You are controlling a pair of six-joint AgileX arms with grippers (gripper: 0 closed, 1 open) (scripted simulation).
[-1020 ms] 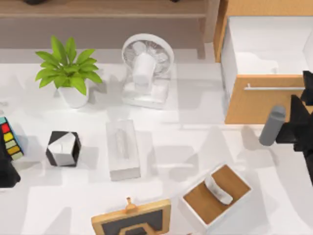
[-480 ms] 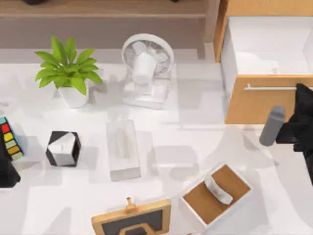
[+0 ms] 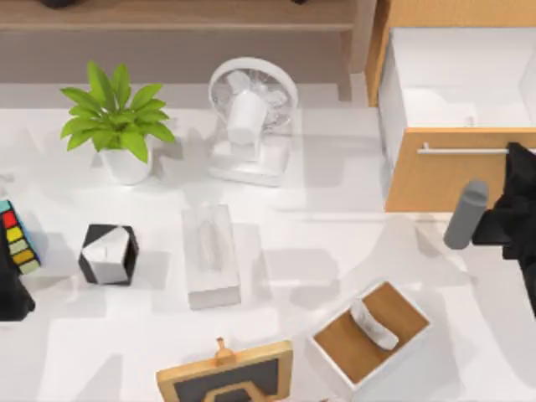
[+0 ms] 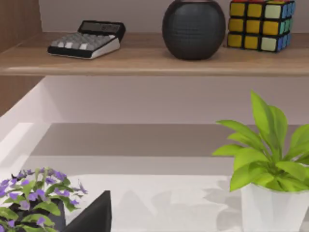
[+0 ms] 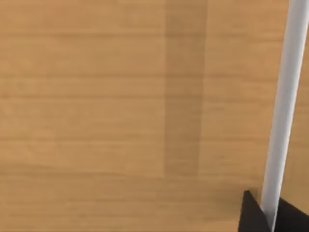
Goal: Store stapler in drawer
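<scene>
The drawer point(image 3: 456, 84) stands pulled out at the table's back right, its white inside showing behind the light-brown front point(image 3: 435, 180). My right gripper point(image 3: 517, 161) is at the right end of the silver bar handle point(image 3: 465, 151). The right wrist view has the wooden front point(image 5: 120, 116) close up, and the handle point(image 5: 287, 96) runs between the two dark fingertips of my right gripper point(image 5: 269, 215), which close tightly on it. A slim, glassy-pale slot runs lengthwise in the top of the white box point(image 3: 211, 289) at mid table.
My left arm point(image 3: 12, 293) is parked at the left edge. A plant point(image 3: 117, 126), a fan point(image 3: 251, 117), a black-and-white cube point(image 3: 107, 254), a white tray point(image 3: 331, 368) with a brown bottom and a framed board point(image 3: 226, 377) stand around the table. A shelf point(image 4: 145, 58) holds small items.
My right gripper closed its fingers on the handle between one second and half a second ago, then held still. The drawer and the other things have not moved.
</scene>
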